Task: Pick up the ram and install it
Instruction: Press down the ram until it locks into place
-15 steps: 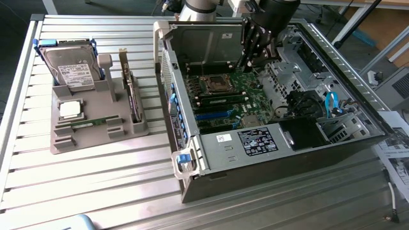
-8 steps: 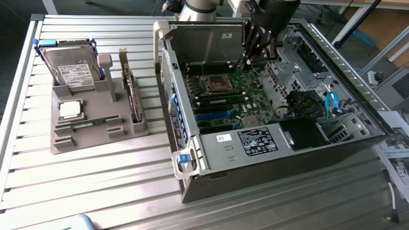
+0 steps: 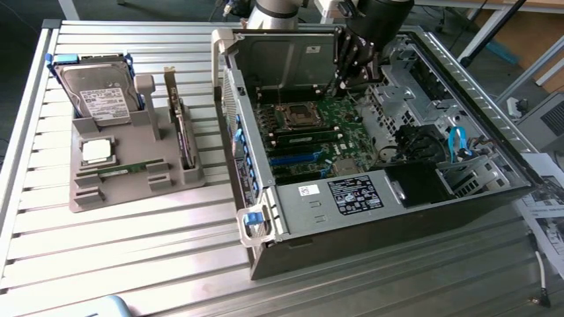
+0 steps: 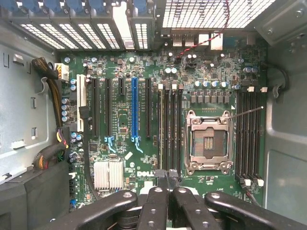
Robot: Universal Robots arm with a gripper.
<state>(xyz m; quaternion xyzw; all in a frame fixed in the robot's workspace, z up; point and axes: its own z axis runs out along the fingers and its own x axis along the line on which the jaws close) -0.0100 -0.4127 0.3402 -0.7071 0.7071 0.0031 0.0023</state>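
The ram (image 3: 119, 170) is a thin green stick lying in a slot near the front of the grey holder (image 3: 132, 191), at the exterior view's left. My gripper (image 3: 355, 82) hangs inside the open computer case (image 3: 291, 218), over the far part of the motherboard (image 3: 321, 142) and well away from the holder. In the wrist view my gripper (image 4: 168, 178) is shut, its black fingertips (image 4: 159, 184) pressed together with nothing visible between them. They sit over the black memory slots (image 4: 169, 124) beside the empty processor socket (image 4: 209, 141).
The holder also carries a hard drive (image 3: 102, 92), a square silver processor (image 3: 97, 150) and an upright expansion card (image 3: 181, 129). The case walls, drive cage (image 3: 286, 59) and cables (image 3: 458, 142) ring the motherboard. All stands on a slatted metal table (image 3: 123, 251).
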